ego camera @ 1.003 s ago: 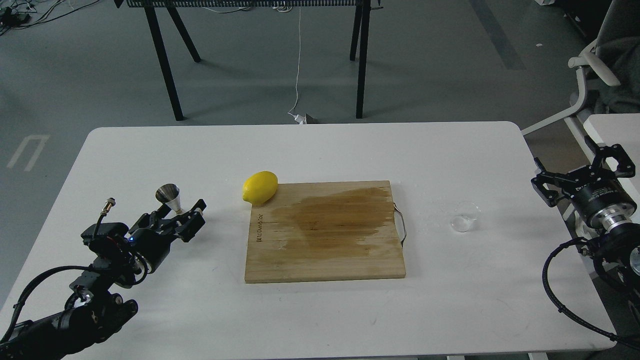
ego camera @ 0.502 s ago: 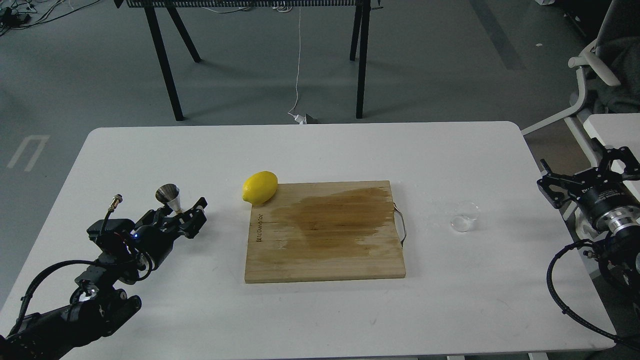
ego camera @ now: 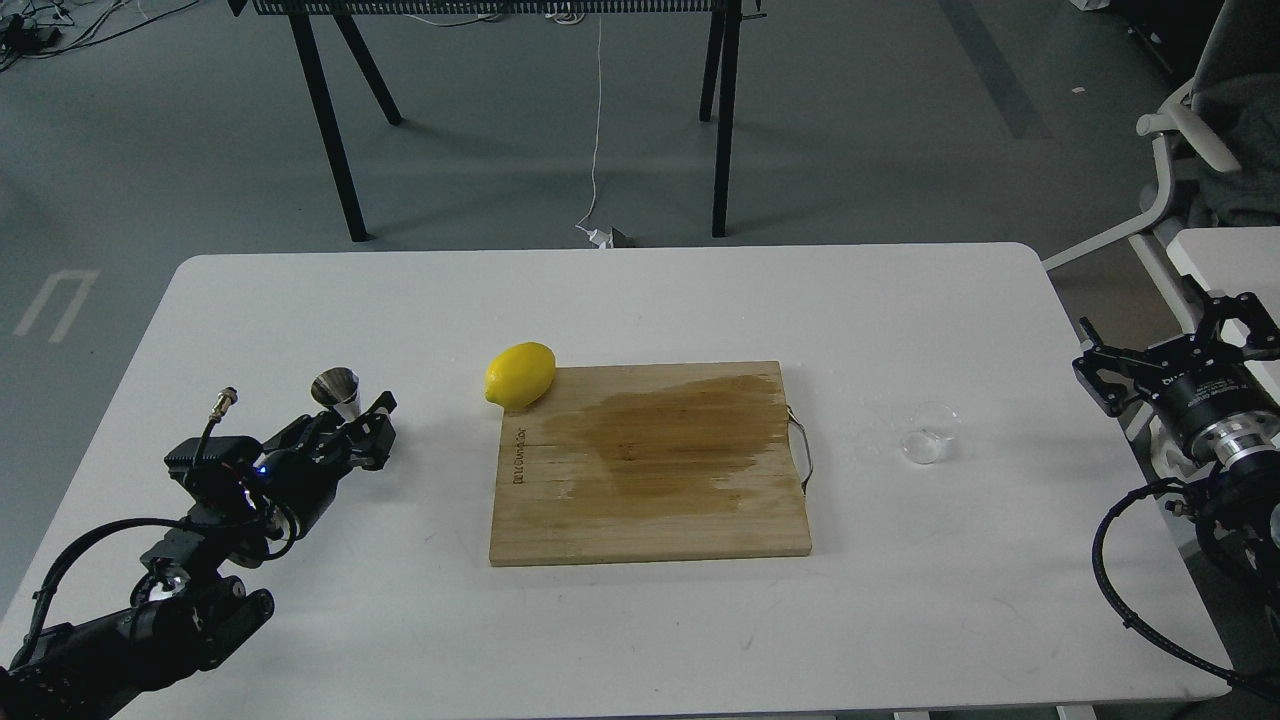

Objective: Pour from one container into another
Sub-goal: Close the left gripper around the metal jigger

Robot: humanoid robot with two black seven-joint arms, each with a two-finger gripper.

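The clear glass cup (ego camera: 928, 434) stands upright on the white table (ego camera: 640, 300), right of the cutting board. The steel jigger (ego camera: 337, 390) stands upright at the left, its lower cone hidden behind my left gripper (ego camera: 345, 425). That gripper is about half closed, with one finger on each side of the jigger's base; I cannot tell whether they touch it. My right gripper (ego camera: 1165, 345) hangs open and empty beyond the table's right edge, well right of the cup.
A wooden cutting board (ego camera: 650, 465) with a wet brown stain lies mid-table, a metal handle on its right side. A lemon (ego camera: 520, 375) rests at its far left corner. A white chair (ego camera: 1180, 150) stands at the right, and black table legs stand behind.
My left gripper has shifted a little left, closer around the jigger's base. My right gripper drew slightly right, away from the cup, then held still. Cup and jigger have not moved.
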